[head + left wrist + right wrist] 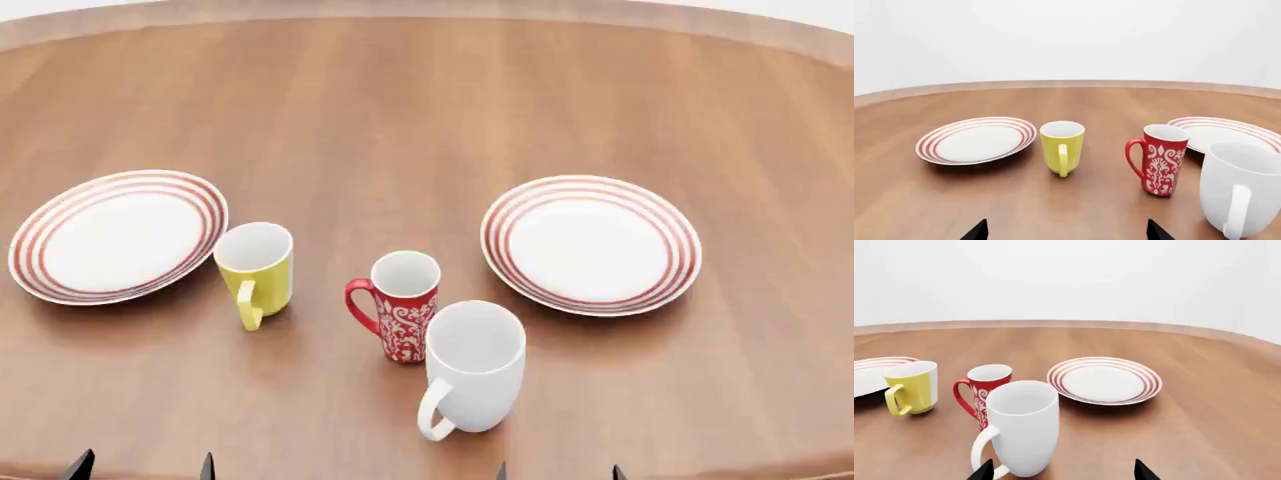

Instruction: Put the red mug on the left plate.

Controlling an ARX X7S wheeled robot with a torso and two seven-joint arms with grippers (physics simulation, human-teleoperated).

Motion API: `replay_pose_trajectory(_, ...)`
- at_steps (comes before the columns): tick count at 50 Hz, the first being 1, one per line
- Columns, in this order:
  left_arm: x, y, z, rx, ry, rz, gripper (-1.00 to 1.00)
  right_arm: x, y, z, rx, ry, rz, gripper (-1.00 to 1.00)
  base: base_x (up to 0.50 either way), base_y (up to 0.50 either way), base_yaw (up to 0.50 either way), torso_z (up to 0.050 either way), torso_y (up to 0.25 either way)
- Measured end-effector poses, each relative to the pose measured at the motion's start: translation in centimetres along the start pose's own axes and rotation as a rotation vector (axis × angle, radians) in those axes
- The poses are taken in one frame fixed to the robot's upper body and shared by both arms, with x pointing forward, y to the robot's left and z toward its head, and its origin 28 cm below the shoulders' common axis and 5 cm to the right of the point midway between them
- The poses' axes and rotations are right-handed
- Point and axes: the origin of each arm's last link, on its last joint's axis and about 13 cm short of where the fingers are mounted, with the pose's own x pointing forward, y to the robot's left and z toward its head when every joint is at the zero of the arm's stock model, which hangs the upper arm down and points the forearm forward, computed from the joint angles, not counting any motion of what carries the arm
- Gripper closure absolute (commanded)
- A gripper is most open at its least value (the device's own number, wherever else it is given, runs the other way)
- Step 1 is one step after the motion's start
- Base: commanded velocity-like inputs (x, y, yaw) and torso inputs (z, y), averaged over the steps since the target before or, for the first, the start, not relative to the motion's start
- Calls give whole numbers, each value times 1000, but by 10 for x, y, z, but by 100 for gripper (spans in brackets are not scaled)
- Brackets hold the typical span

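Nearest the head camera, four dark fingertip points poke up at the lower edge: the left end effector point(140, 467) and the right end effector point(558, 471), each with its tips spread apart and nothing between them, both low over the near edge of the wooden tabletop point(400, 100).

Just beyond them the red mug point(400, 318) stands upright near the middle of the tabletop, its white scroll pattern facing the robot and its red handle turned toward the robot's left. It rests on bare wood, on neither plate. In the left wrist view the red mug point(1159, 159) sits ahead of the spread tips and off to one side.

Just beside it, nearer the robot and slightly right, stands the white mug point(470, 366), upright, handle toward the robot; whether the two touch cannot be told. To the red mug's left, with a clear gap, stands the yellow mug point(256, 270), upright, handle toward the robot.

Beyond the yellow mug, close beside it, lies the left plate point(118, 236), white with red rings, nothing on it. A matching right plate point(590, 243) lies on the other side of the red mug, apart from it.
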Motion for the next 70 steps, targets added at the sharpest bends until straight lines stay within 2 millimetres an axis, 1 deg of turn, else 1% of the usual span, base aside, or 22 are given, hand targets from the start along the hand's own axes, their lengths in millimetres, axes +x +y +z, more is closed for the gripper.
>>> replay_pose_trajectory(8,0,0,0,-1,-1,0,-100,0,0,-1,5,7,4,-100,0,8,0,0,0)
replay_pose_trajectory(17,0,0,0,-1,1,-2,-100,-1,1,-2,0,3,15,-100,228,318,0,0,0)
replay_pose_trajectory(44,1,0,-1,0,6,-5,-100,-1,1,-2,6,-4,33,-100,393,408,0,0,0)
replay_pose_trajectory(70,1,0,-1,0,10,-7,-100,0,2,-2,10,-2,32,-100,322,417,0,0,0)
